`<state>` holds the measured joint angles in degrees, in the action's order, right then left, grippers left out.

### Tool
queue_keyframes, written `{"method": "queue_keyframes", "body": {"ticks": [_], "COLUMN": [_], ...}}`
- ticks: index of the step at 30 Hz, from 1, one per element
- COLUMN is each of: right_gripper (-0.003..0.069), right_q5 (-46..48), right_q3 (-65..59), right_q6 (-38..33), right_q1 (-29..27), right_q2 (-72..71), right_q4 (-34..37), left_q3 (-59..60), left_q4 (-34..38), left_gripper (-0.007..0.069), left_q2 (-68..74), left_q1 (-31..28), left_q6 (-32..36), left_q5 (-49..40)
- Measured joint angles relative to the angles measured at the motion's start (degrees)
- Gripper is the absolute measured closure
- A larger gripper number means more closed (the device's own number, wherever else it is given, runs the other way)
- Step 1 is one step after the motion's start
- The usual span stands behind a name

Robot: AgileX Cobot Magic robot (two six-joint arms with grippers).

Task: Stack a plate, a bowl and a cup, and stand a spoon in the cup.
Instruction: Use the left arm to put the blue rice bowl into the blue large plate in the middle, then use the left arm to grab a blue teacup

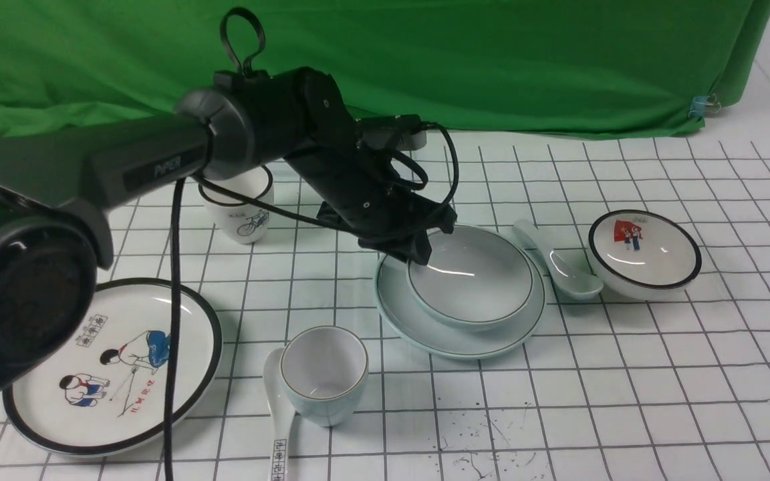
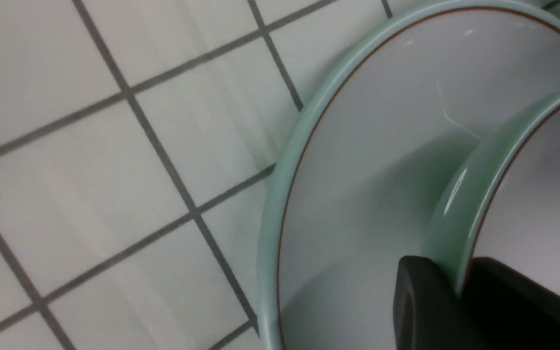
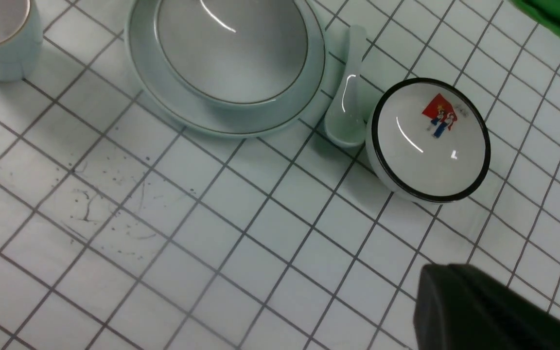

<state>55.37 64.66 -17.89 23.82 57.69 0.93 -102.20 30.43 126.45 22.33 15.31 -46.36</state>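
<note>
The left gripper (image 2: 457, 287) sits astride the rim of the bowl (image 1: 470, 277), with one of its dark fingers (image 2: 421, 306) against the outer wall and the other inside. Whether the jaws press on the rim or stand just clear of it cannot be told. The bowl rests upright in the plate (image 1: 425, 327), which reaches out under the jaws on the gridded table (image 1: 625, 374). Across the bowl from these jaws, to their right, the spoon (image 1: 562, 264) lies just beside the plate's edge. Nearer the robot than the jaws and a little to their left, the cup (image 1: 325, 374) stands upright and empty, apart from the plate, with a printed spoon (image 1: 278, 414) lying against it. Far off to the right of the left jaws, the right gripper (image 3: 455, 301) hangs over bare table with its jaws together and nothing in them. A black-rimmed bowl (image 1: 646, 260) is the nearest thing to it.
</note>
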Motion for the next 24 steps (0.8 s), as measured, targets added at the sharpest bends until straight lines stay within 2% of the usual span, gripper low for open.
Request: {"method": "queue_keyframes", "body": {"ticks": [6,9,11,14,17,19,20,24], "right_gripper": [0.0648,0.0648,0.0645,0.0644,0.0644,0.0644,0.0644,0.0644], "right_q5": [0.00,0.00,0.00,0.00,0.06,0.26,0.43,0.36], "right_q3": [0.00,0.00,0.00,0.00,0.00,0.00,0.00,0.00], "right_q6": [0.00,0.00,0.00,0.02,0.24,0.55,0.65,0.72], "right_q1": [0.00,0.00,0.00,0.00,0.00,0.00,0.00,0.00], "right_q2": [0.00,0.00,0.00,0.00,0.00,0.00,0.00,0.00], "right_q4": [-0.05,-0.05,-0.05,-0.05,-0.10,-0.10,-0.10,-0.16], "left_q3": [-2.15,-7.60,-14.89,-24.43,-25.41,-23.70,-18.43,-7.60], "left_q4": [-1.22,-3.76,-7.02,-13.35,-18.41,-20.13,-22.95,-25.94], "left_gripper": [0.0319,0.0221,0.0165,0.0137,0.0138,0.0141,0.0149,0.0153], "left_q2": [0.17,0.39,0.39,-1.28,-5.19,-8.63,-13.65,-19.94], "left_q1": [0.00,0.00,0.00,0.69,1.52,1.75,2.06,2.14], "left_q6": [-0.46,-1.46,-2.41,-5.16,-6.48,-6.72,-6.89,-7.70], "left_q5": [-1.88,-7.61,-14.89,-20.88,-21.86,-22.12,-22.25,-22.79]}}
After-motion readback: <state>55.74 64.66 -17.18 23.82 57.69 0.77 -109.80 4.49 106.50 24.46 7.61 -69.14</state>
